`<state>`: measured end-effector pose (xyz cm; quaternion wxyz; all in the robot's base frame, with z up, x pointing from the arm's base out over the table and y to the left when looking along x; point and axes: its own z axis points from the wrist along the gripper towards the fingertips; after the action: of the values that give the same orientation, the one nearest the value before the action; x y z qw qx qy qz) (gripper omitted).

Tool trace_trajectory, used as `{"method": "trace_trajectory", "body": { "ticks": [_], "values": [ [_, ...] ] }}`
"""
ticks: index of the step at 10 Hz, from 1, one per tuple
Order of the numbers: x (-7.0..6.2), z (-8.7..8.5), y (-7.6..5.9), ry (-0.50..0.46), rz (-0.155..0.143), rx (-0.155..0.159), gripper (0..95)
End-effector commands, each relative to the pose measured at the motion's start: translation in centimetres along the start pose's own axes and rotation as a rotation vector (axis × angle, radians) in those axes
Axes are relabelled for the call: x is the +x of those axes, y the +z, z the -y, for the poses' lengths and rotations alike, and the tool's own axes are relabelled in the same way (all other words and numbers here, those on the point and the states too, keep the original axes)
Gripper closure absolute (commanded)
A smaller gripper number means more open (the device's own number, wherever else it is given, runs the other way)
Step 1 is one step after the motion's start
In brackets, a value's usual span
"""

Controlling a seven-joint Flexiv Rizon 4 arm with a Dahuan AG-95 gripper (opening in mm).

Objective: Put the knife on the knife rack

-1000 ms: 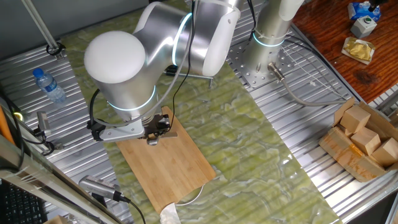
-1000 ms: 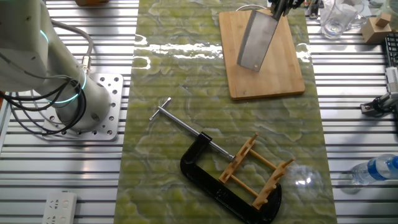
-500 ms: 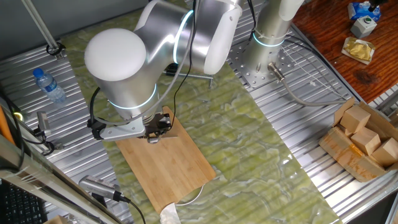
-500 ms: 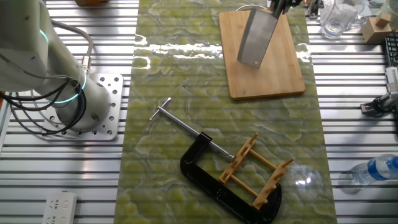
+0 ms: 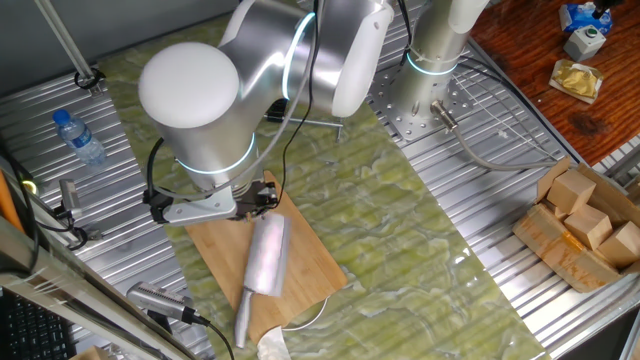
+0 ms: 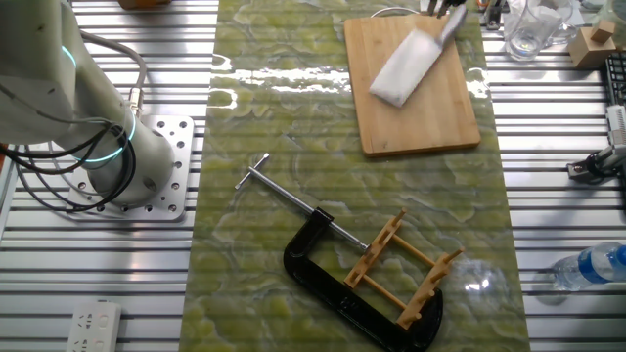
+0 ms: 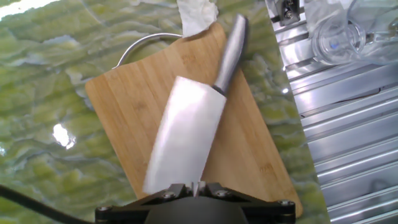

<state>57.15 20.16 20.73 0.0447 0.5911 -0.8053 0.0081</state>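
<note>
Hand view: we look straight down on the knife [image 7: 189, 127], lying flat and slantwise on the bamboo cutting board [image 7: 124, 102]. Broad grey blade nearest the camera, slim silver handle [image 7: 229, 53] running away toward the board's far edge. The picture is slightly smeared along the blade, so it may be in motion; we cannot say for sure.

The gripper [image 7: 193, 186] shows only as a dark edge at the bottom of this view. Its fingertips are not visible, and we cannot tell how far apart the jaws stand. Nothing looks to be held: in one fixed view the knife [image 5: 262, 268] lies clear of the hand [image 5: 255, 198], with the blade's near end just below it.

In the other fixed view the knife [image 6: 409, 64] is on the board [image 6: 416, 122] at the far end of the green mat [image 6: 293, 117]. The knife rack [image 6: 401, 269] sits well apart, near the mat's other end, inside the mouth of a black C-clamp [image 6: 333, 284].

Handling, as we judge it: all steel, stiff, fairly heavy toward the blade, smooth and likely slippery. Lying flat, the blade gives little to pinch. We would take it by the handle close to the blade, so the weight swings less, then bring it blade-down between the pegs.
</note>
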Motion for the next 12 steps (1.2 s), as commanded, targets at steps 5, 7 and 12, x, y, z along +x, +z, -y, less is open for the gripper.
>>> {"method": "trace_trajectory", "body": {
  "ticks": [5,7,12],
  "values": [
    [-2.1,1.1,1.2,0.090,0.047,-0.006,95.0],
    [-3.9,0.9,3.6,0.183,0.142,-0.054,95.0],
    [-6.3,-0.5,8.7,0.398,0.277,-0.288,95.0]
  ]
}}
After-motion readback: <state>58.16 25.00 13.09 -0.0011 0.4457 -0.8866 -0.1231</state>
